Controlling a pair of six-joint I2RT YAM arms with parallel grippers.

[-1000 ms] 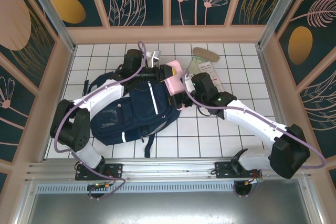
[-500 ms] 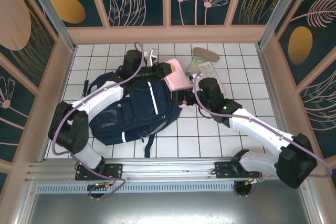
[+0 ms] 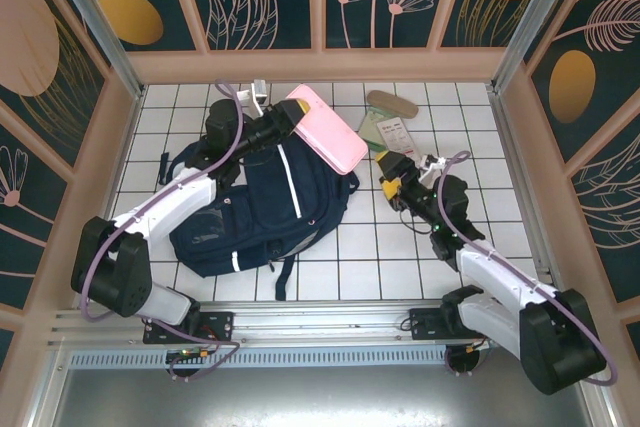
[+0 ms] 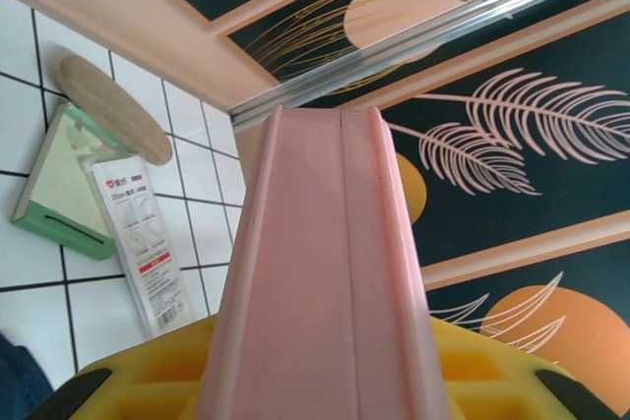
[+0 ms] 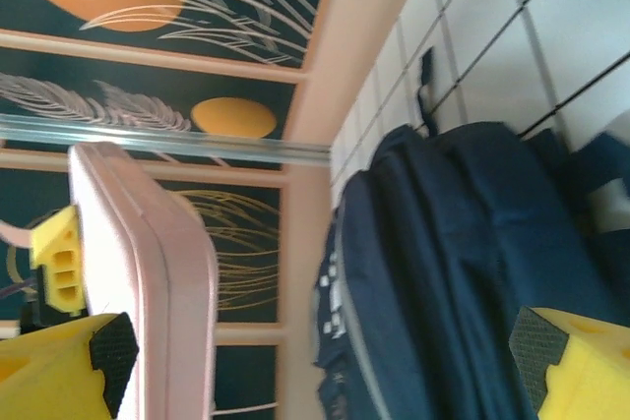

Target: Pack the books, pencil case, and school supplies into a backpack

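My left gripper (image 3: 283, 119) is shut on one end of the pale pink pencil case (image 3: 328, 128), which it holds raised and slanting over the top of the navy backpack (image 3: 258, 212). In the left wrist view the pencil case (image 4: 325, 263) runs up from between the yellow fingers (image 4: 148, 386). My right gripper (image 3: 393, 175) stands open to the right of the backpack, apart from the case. Its view has the pencil case (image 5: 148, 282) on the left and the backpack (image 5: 463, 272) between its fingertips (image 5: 581, 361). The tan oval piece (image 3: 392, 104) and green pack (image 3: 374, 127) lie at the back. The books are out of view.
A white labelled packet (image 3: 402, 139) lies next to the green pack, both just behind my right gripper. In the left wrist view the tan oval (image 4: 108, 105), green pack (image 4: 57, 194) and packet (image 4: 143, 243) lie close together. Walls enclose the tiled table (image 3: 480, 147) on three sides.
The left gripper has lifted the pencil case up and back to the left. The right gripper has come off the case, opened wider and drawn back to the right.
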